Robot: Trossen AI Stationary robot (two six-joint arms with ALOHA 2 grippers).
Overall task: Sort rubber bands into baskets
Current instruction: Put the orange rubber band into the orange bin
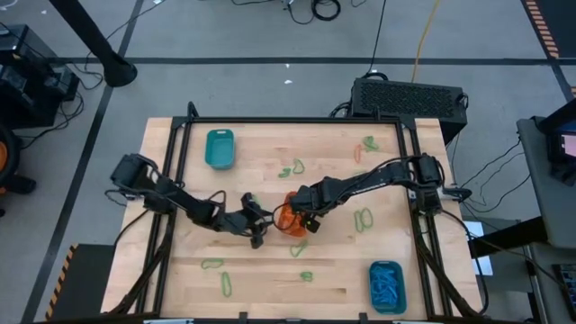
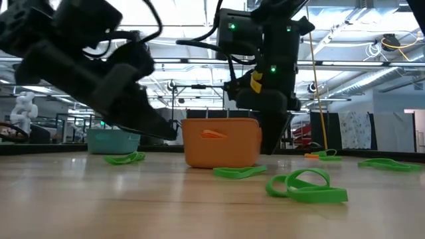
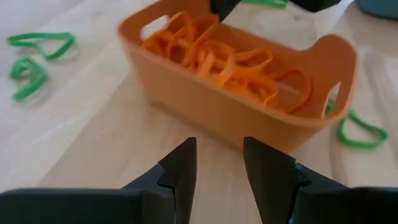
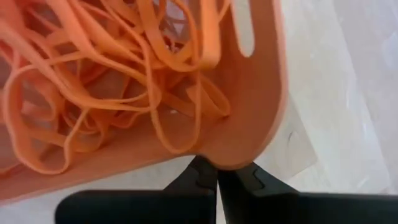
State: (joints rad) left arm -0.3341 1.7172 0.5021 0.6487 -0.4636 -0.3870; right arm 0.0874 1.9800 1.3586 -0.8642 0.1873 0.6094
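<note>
1. Right pincer: clenched with nothing between the fingers, poised at the orange basket rim, likely having just dropped a band.
2. Orange rubber bands: heaped inside, directly ahead.
3. Left pincer: released, empty, just short of the basket's near wall.
4. Green bands: loose on counter, unsorted.

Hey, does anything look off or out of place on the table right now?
Loose green rubber bands lie scattered on the table, unsorted. The right gripper is shut at the rim of the orange basket, which is full of orange bands.
</note>
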